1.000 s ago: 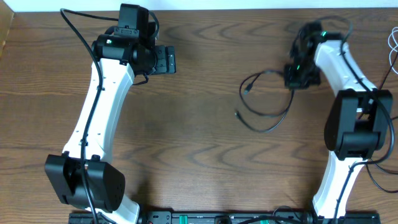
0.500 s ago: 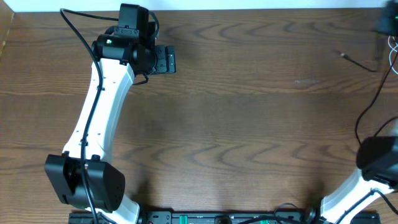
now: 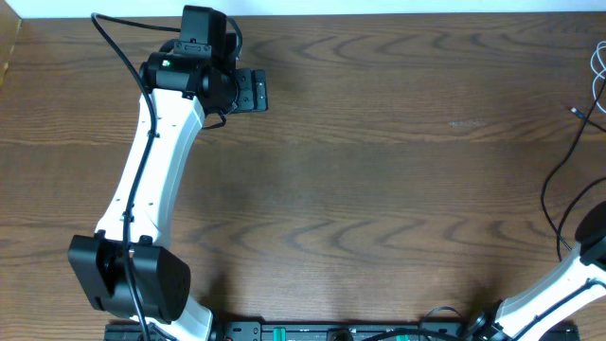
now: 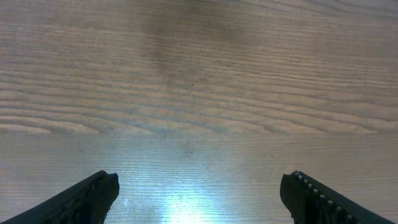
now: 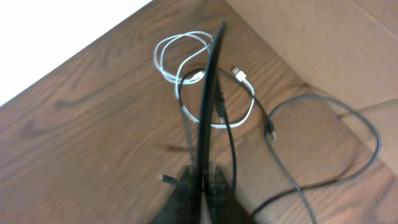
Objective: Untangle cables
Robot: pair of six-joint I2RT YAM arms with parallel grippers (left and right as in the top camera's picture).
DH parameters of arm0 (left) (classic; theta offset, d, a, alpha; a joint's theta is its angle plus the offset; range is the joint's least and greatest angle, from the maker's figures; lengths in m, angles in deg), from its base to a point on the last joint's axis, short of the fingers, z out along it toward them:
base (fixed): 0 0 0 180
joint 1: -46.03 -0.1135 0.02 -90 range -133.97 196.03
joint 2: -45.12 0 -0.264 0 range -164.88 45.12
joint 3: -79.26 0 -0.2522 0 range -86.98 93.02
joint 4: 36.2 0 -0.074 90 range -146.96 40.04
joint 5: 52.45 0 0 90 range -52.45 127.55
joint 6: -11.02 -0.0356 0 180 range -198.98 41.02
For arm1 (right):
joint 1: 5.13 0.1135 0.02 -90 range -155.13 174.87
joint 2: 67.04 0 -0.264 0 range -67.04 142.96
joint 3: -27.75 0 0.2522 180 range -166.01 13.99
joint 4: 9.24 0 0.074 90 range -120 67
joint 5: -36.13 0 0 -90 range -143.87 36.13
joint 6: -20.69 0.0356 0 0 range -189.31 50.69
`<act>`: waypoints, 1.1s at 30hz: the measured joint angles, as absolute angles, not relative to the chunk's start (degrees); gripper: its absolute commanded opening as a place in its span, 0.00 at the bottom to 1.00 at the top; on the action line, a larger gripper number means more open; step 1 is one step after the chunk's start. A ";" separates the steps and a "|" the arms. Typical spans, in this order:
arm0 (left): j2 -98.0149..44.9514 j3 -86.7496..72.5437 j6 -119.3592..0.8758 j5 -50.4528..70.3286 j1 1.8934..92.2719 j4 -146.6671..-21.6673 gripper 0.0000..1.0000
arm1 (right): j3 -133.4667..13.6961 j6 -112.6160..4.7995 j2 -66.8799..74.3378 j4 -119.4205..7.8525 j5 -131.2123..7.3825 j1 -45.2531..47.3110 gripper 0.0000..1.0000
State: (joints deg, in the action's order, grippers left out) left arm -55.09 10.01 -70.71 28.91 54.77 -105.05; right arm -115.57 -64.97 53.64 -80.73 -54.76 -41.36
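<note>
right hand (image 5: 202,186) swung rightward releasing one black cable (image 5: 209,93); one white cable (image 5: 180,45) beside; left hand (image 4: 199,183) empty

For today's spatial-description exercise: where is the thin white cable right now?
Right wrist view: the thin white cable lies looped on the brown wooden table near its right corner, behind the thin black cable that the right gripper is releasing.

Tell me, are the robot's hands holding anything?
The right hand is letting go of the thin black cord partway along its length, not at an end. The left hand holds nothing.
</note>
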 measured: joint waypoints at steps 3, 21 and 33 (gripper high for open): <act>-55.09 9.99 -70.31 28.91 54.77 -105.03 0.89 | -115.52 -64.97 55.78 -80.56 -55.89 -42.21 0.99; -55.11 10.01 -70.18 28.91 54.77 -104.16 0.89 | -115.24 -68.55 53.22 -93.41 -61.05 -33.43 0.99; -51.11 10.14 -76.65 28.91 54.74 -103.30 0.90 | -115.24 -74.67 46.56 -100.97 -61.90 -18.24 0.99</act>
State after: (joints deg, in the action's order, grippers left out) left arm -51.11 10.14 -76.65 28.91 54.74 -103.30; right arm -115.24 -74.67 46.56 -100.97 -61.90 -18.24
